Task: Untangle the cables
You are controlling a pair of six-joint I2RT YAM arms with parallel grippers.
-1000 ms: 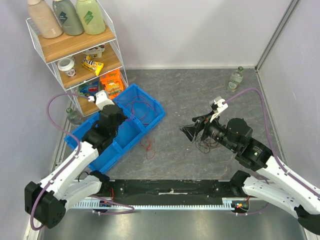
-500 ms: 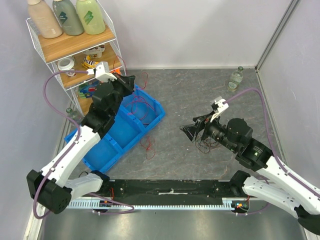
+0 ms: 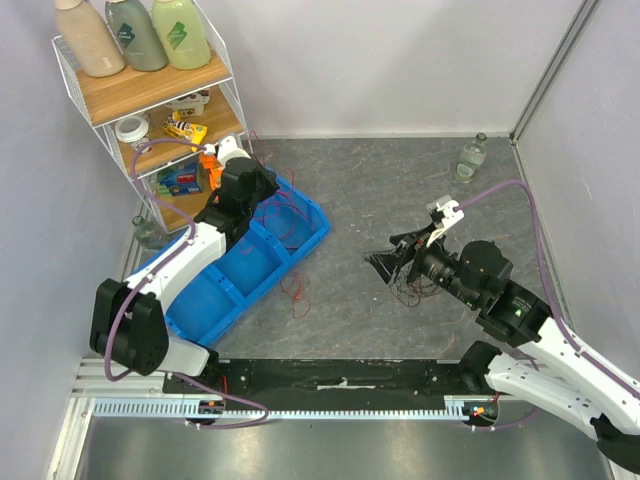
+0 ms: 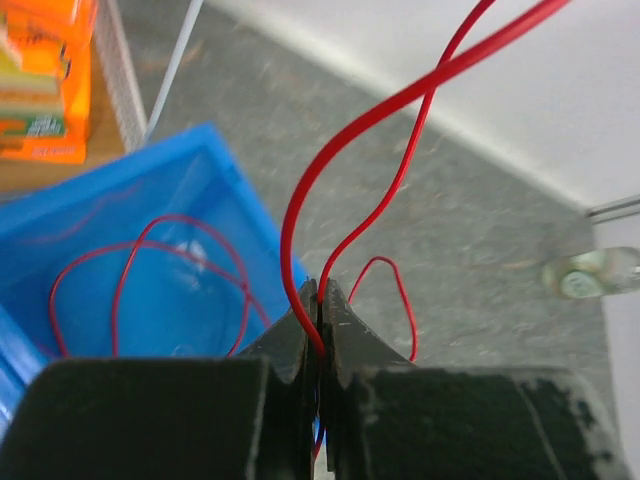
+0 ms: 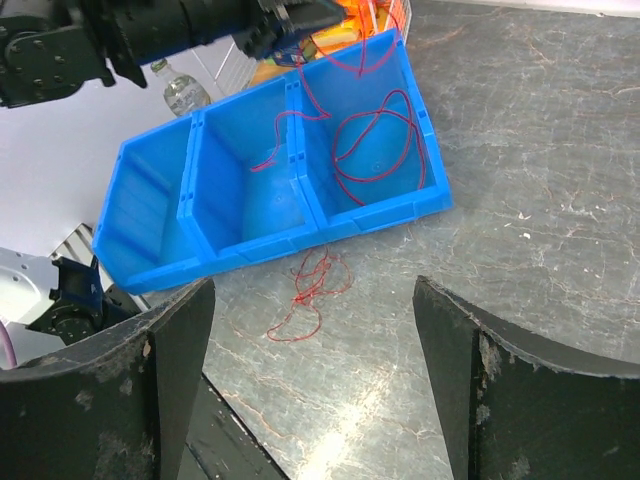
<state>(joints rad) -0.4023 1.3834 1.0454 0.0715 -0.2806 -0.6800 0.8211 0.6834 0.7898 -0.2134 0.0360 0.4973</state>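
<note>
My left gripper [image 4: 320,300] is shut on a thin red cable [image 4: 400,110] that loops up and away from its tips. It hangs over the far compartment of the blue bin [image 3: 312,240], near the shelf. More red cable [image 3: 285,213] lies coiled in that compartment [image 5: 375,140]. A small red bunch [image 3: 298,290] lies on the table in front of the bin, and shows between the wide-apart fingers of my open right gripper [image 5: 312,284]. The right gripper [image 3: 385,262] hovers at centre right, above a bunch of black cables [image 3: 412,292].
A wire shelf [image 3: 150,95] with bottles and packets stands at the back left, close to my left gripper. A glass bottle [image 3: 472,157] stands at the back right by the wall. Another small bottle [image 3: 145,232] sits left of the bin.
My left arm rose from the bin's middle toward the shelf with the red cable, then swung back over the far compartment. The right arm barely shifted, still open.
</note>
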